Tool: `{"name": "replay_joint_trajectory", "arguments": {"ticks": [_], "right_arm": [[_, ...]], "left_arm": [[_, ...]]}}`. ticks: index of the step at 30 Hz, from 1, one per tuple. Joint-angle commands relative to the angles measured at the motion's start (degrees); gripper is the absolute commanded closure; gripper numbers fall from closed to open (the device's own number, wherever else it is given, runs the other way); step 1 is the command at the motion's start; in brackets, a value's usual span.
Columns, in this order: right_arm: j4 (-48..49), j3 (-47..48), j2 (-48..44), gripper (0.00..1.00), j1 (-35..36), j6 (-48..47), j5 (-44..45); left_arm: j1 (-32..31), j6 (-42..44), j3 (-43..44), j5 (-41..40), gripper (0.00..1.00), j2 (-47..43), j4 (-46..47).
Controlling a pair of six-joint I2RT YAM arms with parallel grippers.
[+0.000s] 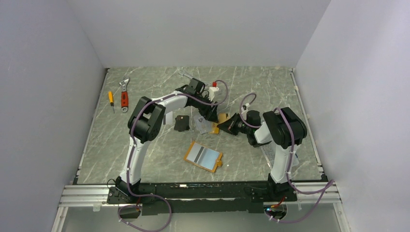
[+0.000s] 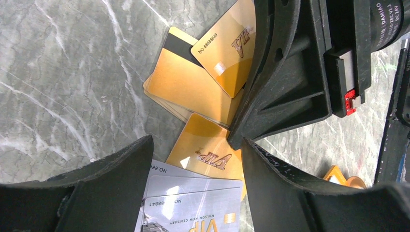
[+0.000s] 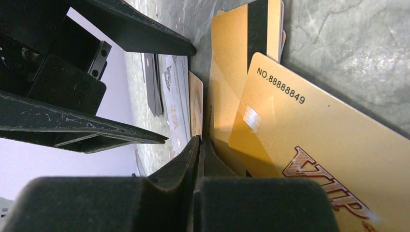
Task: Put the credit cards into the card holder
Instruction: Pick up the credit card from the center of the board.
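The card holder (image 1: 203, 156) lies open on the table, orange with grey pockets up, in front of both grippers. Orange-tan credit cards (image 2: 193, 87) and silver-grey ones (image 2: 193, 203) lie fanned in a loose pile (image 1: 212, 123). My left gripper (image 2: 196, 143) is open and empty, its fingers low over the silver and gold cards. My right gripper (image 3: 198, 141) is shut, its tips down at the edge of a gold card (image 3: 196, 106); its fingers (image 2: 270, 96) show in the left wrist view, lying over the gold cards. Nothing is lifted.
A red-handled wrench (image 1: 124, 94) and a small screwdriver (image 1: 110, 99) lie at the back left. A small black object (image 1: 182, 123) sits left of the pile. A white and red item (image 1: 214, 87) lies behind the left gripper. Walls close three sides.
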Motion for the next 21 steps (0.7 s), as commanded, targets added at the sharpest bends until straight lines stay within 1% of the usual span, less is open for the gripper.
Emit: {"name": "replay_joint_trajectory", "arguments": {"ticks": [1,5,6,7,12,14,15,17,21], "right_arm": [[0.5,-0.5,-1.3,1.0,0.2,-0.6,-0.7],[-4.0,0.4,-6.0,1.0,0.1,-2.4,0.2],[-5.8,0.6,-7.9,1.0,0.1,-3.5,0.6],[-8.3,1.1,-9.5,1.0,0.2,-4.7,1.0],[-20.6,3.8,-18.7,1.0,0.1,-11.1,4.0],[-23.7,4.9,-21.0,1.0,0.1,-12.7,4.4],[-24.8,5.2,-21.9,1.0,0.1,-13.2,4.6],[-26.6,5.5,-23.6,1.0,0.1,-14.0,4.9],[-27.3,5.5,-26.5,1.0,0.1,-13.0,4.8]], "left_arm": [[0.7,-0.7,-0.2,0.9,0.25,-2.2,-2.1],[2.2,-1.9,1.2,1.8,0.16,-5.2,-3.7],[2.6,-2.6,1.1,1.9,0.06,-6.4,-3.7],[3.0,-3.2,0.8,2.2,0.01,-7.7,-3.6],[5.0,-6.2,-0.3,4.3,0.01,-12.7,-4.0],[6.0,-8.2,-1.2,6.3,0.01,-13.9,-3.6],[6.6,-11.0,-2.0,7.6,0.01,-14.4,-2.8],[8.2,-16.2,-5.3,10.8,0.01,-16.0,1.4],[10.3,-28.9,-16.9,17.1,0.01,-20.0,16.2]]}}
